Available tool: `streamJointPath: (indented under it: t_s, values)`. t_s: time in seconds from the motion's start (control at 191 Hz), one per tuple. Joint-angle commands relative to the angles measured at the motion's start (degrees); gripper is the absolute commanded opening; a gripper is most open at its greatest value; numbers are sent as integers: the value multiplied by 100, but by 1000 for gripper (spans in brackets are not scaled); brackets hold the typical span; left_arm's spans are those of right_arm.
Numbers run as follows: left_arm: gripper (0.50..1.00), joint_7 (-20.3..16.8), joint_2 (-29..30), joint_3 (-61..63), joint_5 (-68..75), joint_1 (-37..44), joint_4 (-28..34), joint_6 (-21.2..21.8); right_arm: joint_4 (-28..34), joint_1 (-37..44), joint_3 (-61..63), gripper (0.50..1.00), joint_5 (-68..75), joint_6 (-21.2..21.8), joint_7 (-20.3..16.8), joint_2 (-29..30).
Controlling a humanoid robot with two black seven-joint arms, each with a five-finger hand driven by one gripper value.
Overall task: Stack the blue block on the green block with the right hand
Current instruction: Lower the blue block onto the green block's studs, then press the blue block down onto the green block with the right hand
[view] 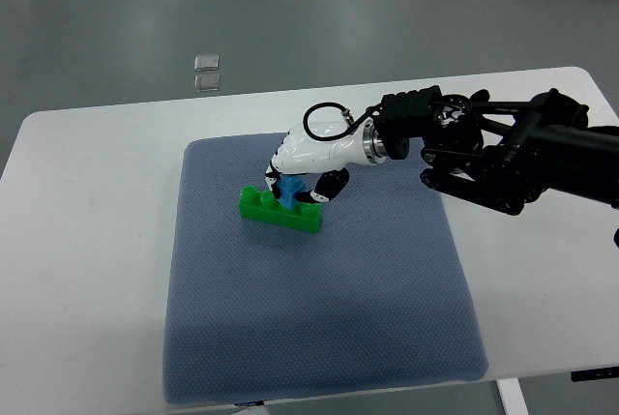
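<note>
Top view, the only one: a white table (87, 241) carried a grey-blue mat (319, 328) covering most of its middle. The right arm (513, 159), black and bulky, came in from the right edge and reached left across the mat's upper part, ending in a white right hand (308, 165) with a black cable loop (327, 123) over the wrist. The hand hung above the upper left area of the mat, fingers curled down around a small blue block (291, 191). That blue block sat on top of the green block (280, 210), near its middle, touching it; fingers looked closed on the blue one from both sides, thumb side toward the right with a dark fingertip just beside the green block's right end. The green block was long, lay flat on the mat, tilted a bit so its right end was lower in the picture, studs showing on top at the left end. Off the table, on the grey floor (97, 28) behind, two small clear squares (206, 72) lay close together.
</note>
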Motion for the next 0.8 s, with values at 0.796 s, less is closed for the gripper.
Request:
streamJointPath:
  t_s: [0.796]
  values:
    - [1000, 0, 0, 2, 0, 0, 0, 0, -9, -53, -25, 592, -365, -190, -20, 52]
